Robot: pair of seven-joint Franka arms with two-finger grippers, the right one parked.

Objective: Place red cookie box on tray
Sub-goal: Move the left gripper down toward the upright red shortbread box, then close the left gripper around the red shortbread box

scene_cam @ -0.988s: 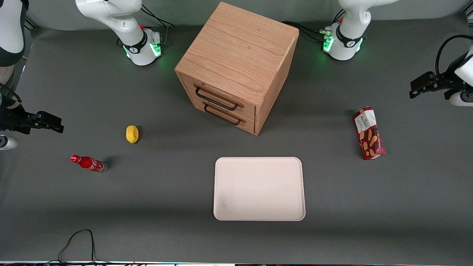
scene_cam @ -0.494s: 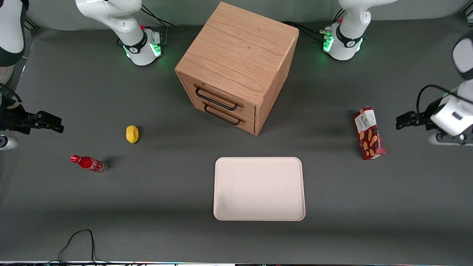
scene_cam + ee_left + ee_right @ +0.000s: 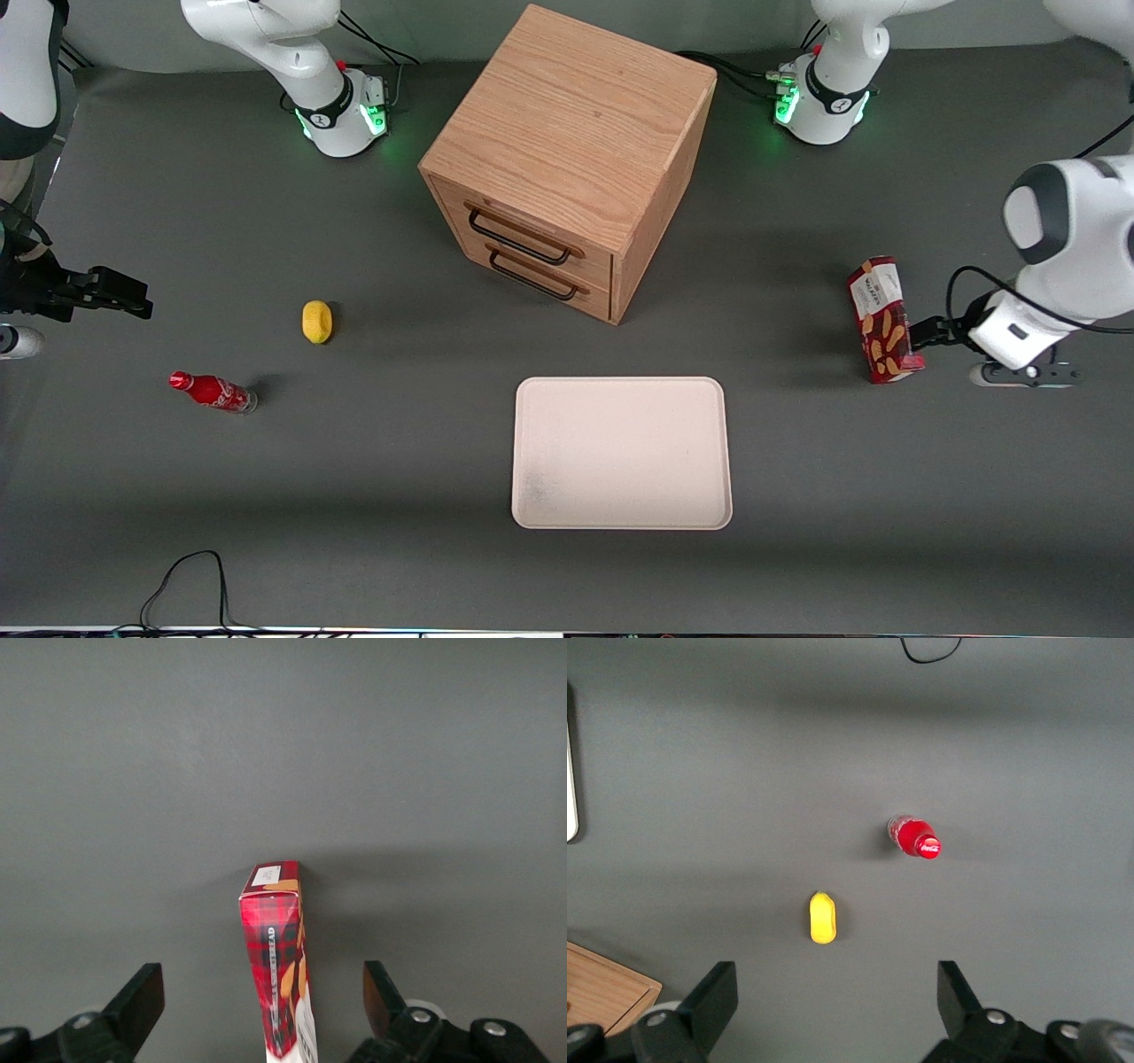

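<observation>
Swung down from the frame's right edge, the gripper (image 3: 926, 335) is still above and to the right of the red cookie box (image 3: 883, 319) at centre-right, fingers wide and empty; next, move down and left onto the box, close, then lift toward the tray (image 3: 620, 453) at lower centre.

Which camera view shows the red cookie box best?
The front view: the red cookie box lies whole beside the open claw. The left wrist view shows only one narrow side; the right wrist view misses it.
</observation>
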